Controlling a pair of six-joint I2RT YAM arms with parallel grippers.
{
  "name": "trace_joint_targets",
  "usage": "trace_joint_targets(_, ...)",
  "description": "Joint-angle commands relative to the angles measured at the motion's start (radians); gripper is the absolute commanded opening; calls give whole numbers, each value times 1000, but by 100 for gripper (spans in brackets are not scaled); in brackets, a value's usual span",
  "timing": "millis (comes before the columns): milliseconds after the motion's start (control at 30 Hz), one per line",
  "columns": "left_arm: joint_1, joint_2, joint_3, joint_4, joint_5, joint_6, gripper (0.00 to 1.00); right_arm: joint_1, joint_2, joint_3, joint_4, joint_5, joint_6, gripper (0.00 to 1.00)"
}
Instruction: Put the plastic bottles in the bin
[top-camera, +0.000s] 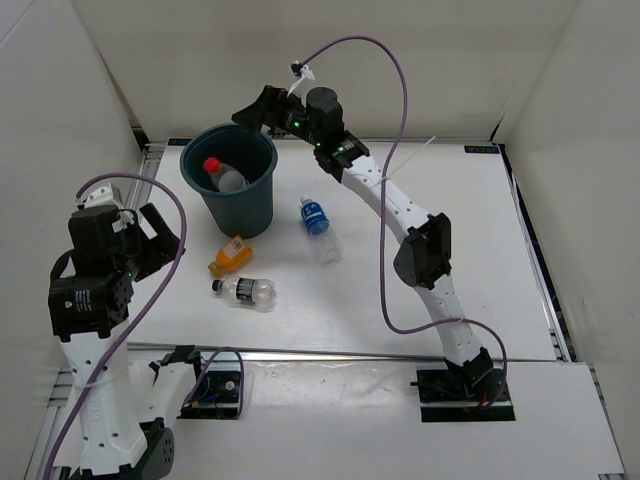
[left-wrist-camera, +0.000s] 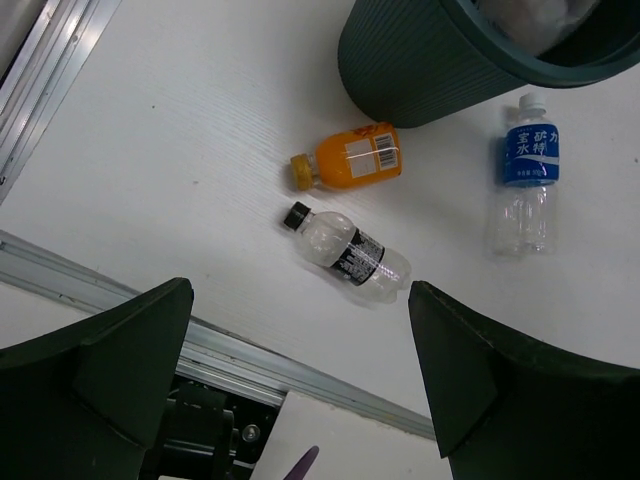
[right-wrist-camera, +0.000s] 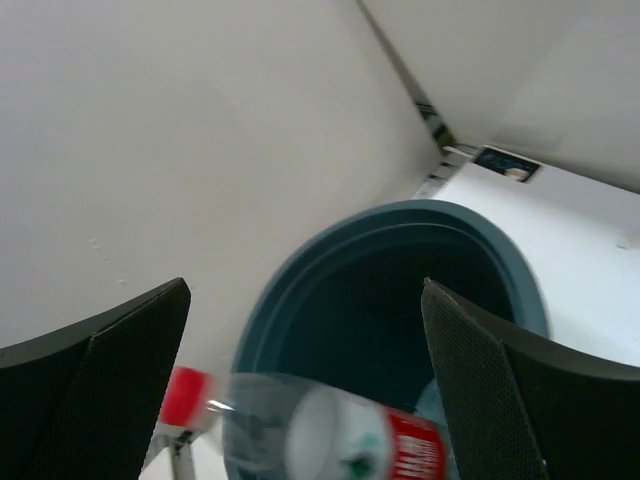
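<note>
My right claw hangs spread above the bin; my left claw gapes over the white table, white walls around.

Top view looks down; both wrist views, right seemingly nearest, share the bin

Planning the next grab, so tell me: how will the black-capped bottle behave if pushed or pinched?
The black-capped bottle lies on its side on the table, round-bodied, so a push across it would probably roll it. It looks clear and empty, so likely light and prone to skid. Its clear plastic wall may dent under a firm pinch.
</note>
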Motion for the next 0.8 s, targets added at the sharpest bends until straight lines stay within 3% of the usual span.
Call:
trace_joint_targets(0,-3,-22,-27,-30,-50,-32,100,-13,-176,18,-63,99,-165,100)
trace_joint_targets(133,-3,-89,-135,7,-112,-102,100,-24,-352,-80,-197,340,-329,100)
trace_joint_targets(300,-3,-227,-276,200,-67,-126,100,-132,-501,-250,-507,516,-285,100)
trace_joint_targets(333,-3,-244,-311,229,-51,-126,100,-180,-526,-279,-626,516,-218,100)
trace_joint_targets(433,-3,-290,-372,303,-16,-146,100,-232,-557,-453,-698,399,-174,100)
trace_joint_targets(500,-3,-299,-397,303,-7,-170,100,-223,-546,-514,-713,331,-239,100)
trace_joint_targets(633,-3,-273,-416,280,44,-181,100,-165,-468,-549,-766,354,-406,100)
trace_joint_targets(767,-3,-249,-393,245,53,-181,100,-174,-420,-591,-755,253,-392,96)
